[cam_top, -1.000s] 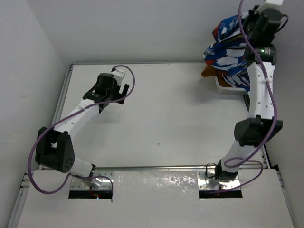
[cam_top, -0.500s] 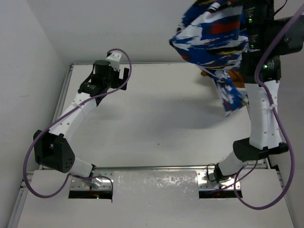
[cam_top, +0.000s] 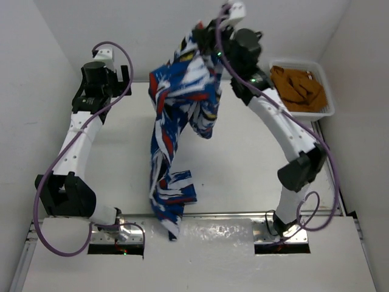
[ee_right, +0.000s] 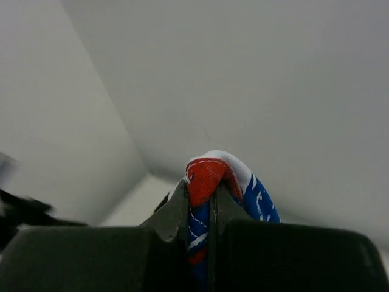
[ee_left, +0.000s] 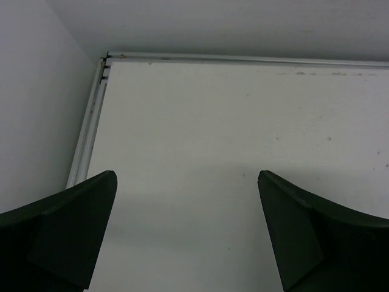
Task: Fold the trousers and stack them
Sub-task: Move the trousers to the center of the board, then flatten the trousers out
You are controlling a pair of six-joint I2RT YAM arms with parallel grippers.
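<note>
Royal-blue patch-printed soft trousers (cam_top: 182,103) hanging from upper centre, pinched by right gripper (ee_right: 199,204), leg trailing to lower centre; left gripper (ee_left: 188,225) spread empty, upper left. Could slip free from so narrow a pinch.

Lettering on trousers (cam_top: 182,115): none; print is abstract patches only.
Labels on arms (cam_top: 76,137): none legible.
Marks on tray (cam_top: 316,114): none legible.
Marks on table (cam_top: 243,176): none legible.
Numbers, signs: none readable.
</note>
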